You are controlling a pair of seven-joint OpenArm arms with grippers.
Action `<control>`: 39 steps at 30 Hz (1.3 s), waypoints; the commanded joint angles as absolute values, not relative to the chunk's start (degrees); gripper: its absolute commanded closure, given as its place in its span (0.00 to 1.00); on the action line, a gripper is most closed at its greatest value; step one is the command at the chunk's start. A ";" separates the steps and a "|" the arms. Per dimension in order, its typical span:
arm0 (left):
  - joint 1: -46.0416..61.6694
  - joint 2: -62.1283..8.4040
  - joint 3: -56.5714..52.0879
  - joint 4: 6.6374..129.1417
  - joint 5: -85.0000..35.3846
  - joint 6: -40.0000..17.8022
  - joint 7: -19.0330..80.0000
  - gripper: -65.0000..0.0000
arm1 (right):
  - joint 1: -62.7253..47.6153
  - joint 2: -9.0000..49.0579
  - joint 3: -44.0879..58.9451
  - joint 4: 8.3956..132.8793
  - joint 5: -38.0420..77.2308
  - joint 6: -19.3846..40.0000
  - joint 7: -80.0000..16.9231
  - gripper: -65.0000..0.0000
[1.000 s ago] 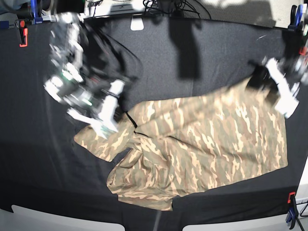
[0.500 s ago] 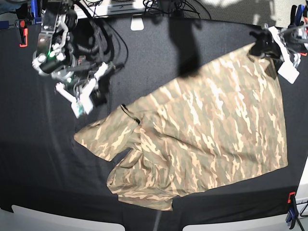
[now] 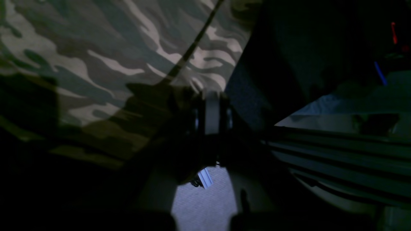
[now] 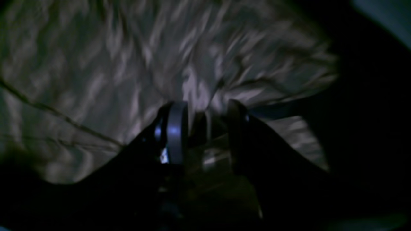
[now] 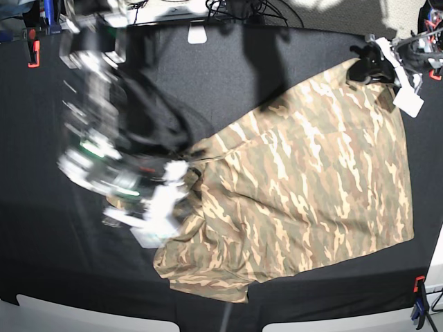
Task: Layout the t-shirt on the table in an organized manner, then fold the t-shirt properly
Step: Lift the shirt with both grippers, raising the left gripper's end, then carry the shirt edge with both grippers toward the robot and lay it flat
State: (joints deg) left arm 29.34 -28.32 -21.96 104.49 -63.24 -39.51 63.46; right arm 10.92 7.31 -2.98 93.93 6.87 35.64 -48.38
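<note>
So the table point(image 5: 277, 90) is a big black-cloth surface, and the t-shirt point(image 5: 311, 187) takes up most of its right half. The camo fabric runs from the far right corner diagonally down toward the near edge around the middle. It's partly spread; the right side looks fairly flat, but the left end is bunched and folded over itself near the table's centre-left.

The right gripper point(image 5: 163, 214) is a blurry mess in the base view, sitting over that crumpled left end. From its own wrist camera the jaws stand apart with cloth right under them, and there may be a bit of fabric between them, but it's too blurred to say whether it's actually pinching anything.

The left gripper point(image 5: 367, 66) is up at the far right corner, clamped shut on the shirt's corner, with the fabric pulled taut from it.

Progress-wise I'd say we're only in the layout part. One corner is stretched out, but the sleeve/collar end needs to be opened and flattened, and no folding has started.
</note>
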 commanded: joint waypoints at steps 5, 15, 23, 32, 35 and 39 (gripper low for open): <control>29.36 -29.06 -22.46 105.36 -64.53 -40.00 62.94 1.00 | 18.68 1.91 -7.11 82.89 4.43 31.51 -54.63 0.69; 29.36 -29.06 -22.46 105.36 -64.53 -40.00 62.92 1.00 | 19.09 -1.89 -14.22 81.84 -5.21 27.53 -63.96 0.72; 29.36 -29.06 -22.46 105.36 -64.53 -40.00 62.92 1.00 | 18.96 -1.93 -15.07 81.84 -10.76 24.12 -63.96 0.74; 29.34 -29.06 -22.46 105.36 -64.53 -40.00 61.87 1.00 | 17.04 -1.87 -14.96 82.94 -12.10 24.16 -64.03 0.74; 29.34 -29.08 -22.46 105.36 -64.53 -40.00 61.87 1.00 | 16.29 -1.87 -14.96 83.37 -13.80 24.12 -64.03 0.74; 29.34 -29.06 -22.46 105.36 -64.53 -40.00 61.82 1.00 | 15.97 -1.13 -14.96 83.79 -14.57 23.79 -64.03 0.74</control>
State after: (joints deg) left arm 29.34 -28.27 -21.98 104.49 -63.18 -39.51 62.98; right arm 14.61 -0.99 -15.03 82.63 -14.00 24.16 -64.53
